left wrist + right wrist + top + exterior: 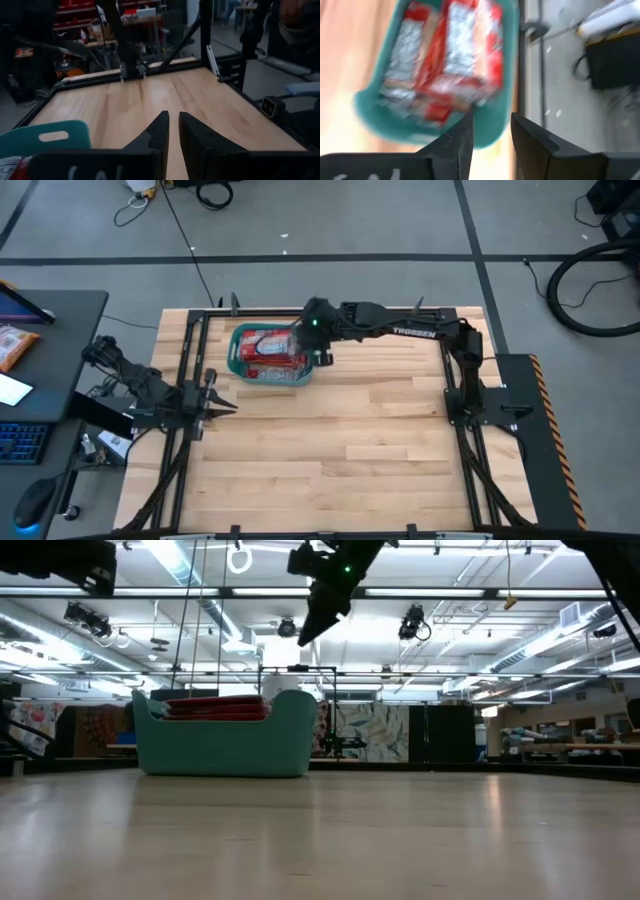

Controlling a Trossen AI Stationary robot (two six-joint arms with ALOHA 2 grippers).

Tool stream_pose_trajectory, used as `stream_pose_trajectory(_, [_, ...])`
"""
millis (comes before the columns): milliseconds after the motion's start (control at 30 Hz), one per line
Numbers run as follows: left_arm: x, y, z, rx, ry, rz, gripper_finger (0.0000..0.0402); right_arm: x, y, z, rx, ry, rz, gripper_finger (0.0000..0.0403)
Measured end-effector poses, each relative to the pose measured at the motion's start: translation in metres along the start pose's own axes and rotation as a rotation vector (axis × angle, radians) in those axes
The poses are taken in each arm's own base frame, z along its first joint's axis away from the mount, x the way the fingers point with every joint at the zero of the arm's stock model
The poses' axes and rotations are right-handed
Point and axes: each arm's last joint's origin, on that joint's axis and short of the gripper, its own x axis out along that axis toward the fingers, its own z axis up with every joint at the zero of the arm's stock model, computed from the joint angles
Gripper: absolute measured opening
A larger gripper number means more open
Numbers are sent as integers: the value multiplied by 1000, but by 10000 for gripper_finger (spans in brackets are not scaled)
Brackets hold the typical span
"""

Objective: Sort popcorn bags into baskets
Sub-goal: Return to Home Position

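The right gripper (322,358) hangs open and empty over the teal basket (238,366) of popcorn bags (272,352), while the left gripper (226,406), nearly closed and empty, waits at the counter (380,440) edge.

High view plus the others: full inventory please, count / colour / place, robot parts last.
popcorn bags: a stack, count unclear, red with grey and white print, inside the basket
basket: one, teal, far-left part of the table
table: one, light wood, otherwise bare where visible
orange packet: one, on the dark desk beside the table's left edge
left gripper: fingers nearly together, empty, at the table's left edge
right gripper: fingers apart, empty, above the basket's right end
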Motion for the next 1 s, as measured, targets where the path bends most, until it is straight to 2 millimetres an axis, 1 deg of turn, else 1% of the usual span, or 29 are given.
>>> stream_pose_trajectory(200, [-7, 3, -19, -23, -71, -2, 47, -6, 24, -4, 63, 145, 17, 131])
stream_pose_trajectory(367, [-7, 5, -24, -69, -221, 84, 47, -10, 36, -7, 118, 219, 14, 130])
stream_pose_trajectory(500, [0, 1, -37, -65, -267, 90, 47, -3, 51, -14, 147, 231, 20, 129])
stream_pose_trajectory(633, [3, -2, -47, -79, -295, 94, 47, -1, 66, -30, 161, 207, 23, 129])
stream_pose_trajectory(700, [3, -2, -46, -89, -311, 94, 47, -4, 72, -39, 196, 166, 32, 129])
stream_pose_trajectory(867, [3, -1, -46, -80, -319, 97, 47, -23, 87, -65, 314, 30, 58, 129])
stream_pose_trajectory(1000, [2, -1, -45, -17, -320, 108, 47, -36, 102, -86, 400, -94, 66, 129])
